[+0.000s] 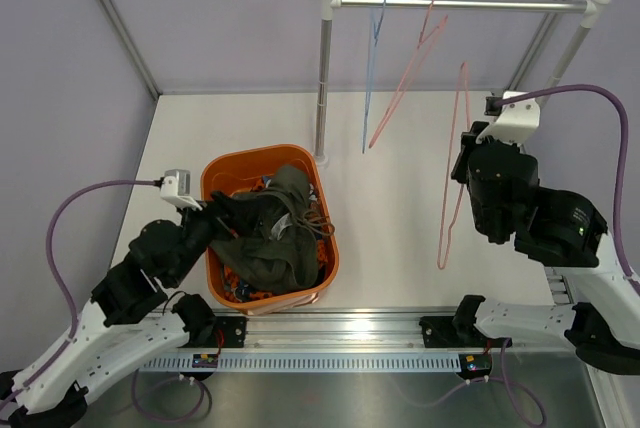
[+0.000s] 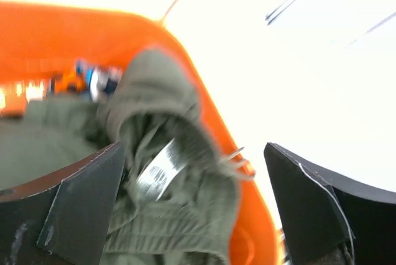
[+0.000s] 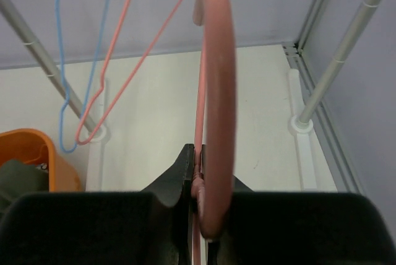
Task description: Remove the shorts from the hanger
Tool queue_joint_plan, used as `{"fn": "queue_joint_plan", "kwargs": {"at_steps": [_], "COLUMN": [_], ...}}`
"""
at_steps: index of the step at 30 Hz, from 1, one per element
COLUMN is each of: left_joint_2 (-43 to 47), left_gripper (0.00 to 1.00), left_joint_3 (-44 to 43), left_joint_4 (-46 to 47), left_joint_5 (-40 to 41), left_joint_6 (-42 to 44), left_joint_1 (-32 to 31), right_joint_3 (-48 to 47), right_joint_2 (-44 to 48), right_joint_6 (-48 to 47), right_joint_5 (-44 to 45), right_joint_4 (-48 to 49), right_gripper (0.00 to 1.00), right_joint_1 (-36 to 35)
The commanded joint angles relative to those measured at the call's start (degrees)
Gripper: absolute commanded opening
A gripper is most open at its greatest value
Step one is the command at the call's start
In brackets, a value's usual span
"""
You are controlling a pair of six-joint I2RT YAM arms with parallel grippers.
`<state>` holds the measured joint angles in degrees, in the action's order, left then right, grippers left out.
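Top view: we note even, diffuse overhead light. The white tabletop (image 1: 400,248) reads bright with only faint, soft shadows, and a glare band runs along the brushed metal rail (image 1: 340,328). Left wrist view: overexposed and motion-blurred. The surface beyond the orange plastic basket (image 2: 49,30) is blown to white, and the olive-green fabric shorts (image 2: 154,91) smear. Right wrist view: the pink wire hanger (image 3: 218,91) sits soft near the lens, while the background is sharper.

Olive shorts (image 1: 280,233), orange basket (image 1: 255,149), pink hanger (image 3: 216,91) (also blue hanger (image 3: 60,60)), white table (image 1: 400,268).
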<state>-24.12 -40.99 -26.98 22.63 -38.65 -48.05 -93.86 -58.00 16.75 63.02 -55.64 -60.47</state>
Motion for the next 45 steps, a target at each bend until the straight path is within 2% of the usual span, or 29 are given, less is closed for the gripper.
{"fn": "queue_joint_plan", "kwargs": {"at_steps": [1,5,7,9,10,13,14,15,18,24,29,40,45], "left_joint_2": [-0.4,-1.36,-2.33,-2.25,-1.73,-0.58,-0.32,-0.05,1.44,6.36,9.79,9.62,9.35], "left_gripper": [0.99,0.99,0.99,0.99,0.99,0.99,0.99,0.99,0.99,0.99,0.99,0.99,0.99], "left_joint_3": [-6.54,-9.98,-11.04,-10.69,-9.99,-8.58,-8.32,-8.05,-6.21,-3.66,-2.69,-2.78,-2.86], "left_joint_4": [-3.16,-5.35,-6.93,-7.56,-7.91,-9.4,-9.93,-10.28,-11.16,-12.66,-11.6,-11.69,-12.04], "left_joint_5": [0.48,-2.15,-2.94,-3.82,-4.09,-5.14,-5.75,-6.02,-7.07,-8.3,-9.8,-10.5,-9.89], "left_joint_6": [7.36,12.01,12.81,13.34,13.6,14.92,15.71,16.15,17.12,17.38,18.17,18.35,18.18], "left_joint_1": [-0.02,-0.02,-0.02,-0.02,-0.02,-0.02,-0.02,-0.02,-0.02,-0.02,-0.11,-1.34,-2.74], "right_joint_3": [-0.71,-2.02,-5.0,-9.03,-10.53,-16.77,-18.36,-20.55,-23.02,-27.68,-31.46,-24.7,-28.2], "right_joint_2": [0.6,-0.09,-2.02,-3.78,-6.31,-12.98,-14.76,-16.43,-21.79,-30.23,-34.28,-31.12,-33.58], "right_joint_6": [-2.41,-8.39,-9.71,-9.81,-9.81,-8.76,-8.23,-7.44,-4.63,-3.04,-5.67,-15.25,-19.47], "right_joint_5": [-3.51,-12.9,-22.12,-32.11,-34.7,-45.42,-48.58,-53.48,-60.63,-61.61,-62.76,-66.37,-66.1], "right_joint_4": [3.06,8.96,10.45,11.6,11.6,10.82,10.73,10.9,13.71,16.87,17.4,25.66,24.09], "right_gripper": [0.0,0.0,0.0,0.0,0.0,0.0,0.0,0.0,0.0,0.0,0.0,0.0,0.0], "right_joint_1": [6.31,17.11,24.3,28.98,33.44,40.23,44.95,47.0,52.27,56.24,56.86,56.86,56.95]}}
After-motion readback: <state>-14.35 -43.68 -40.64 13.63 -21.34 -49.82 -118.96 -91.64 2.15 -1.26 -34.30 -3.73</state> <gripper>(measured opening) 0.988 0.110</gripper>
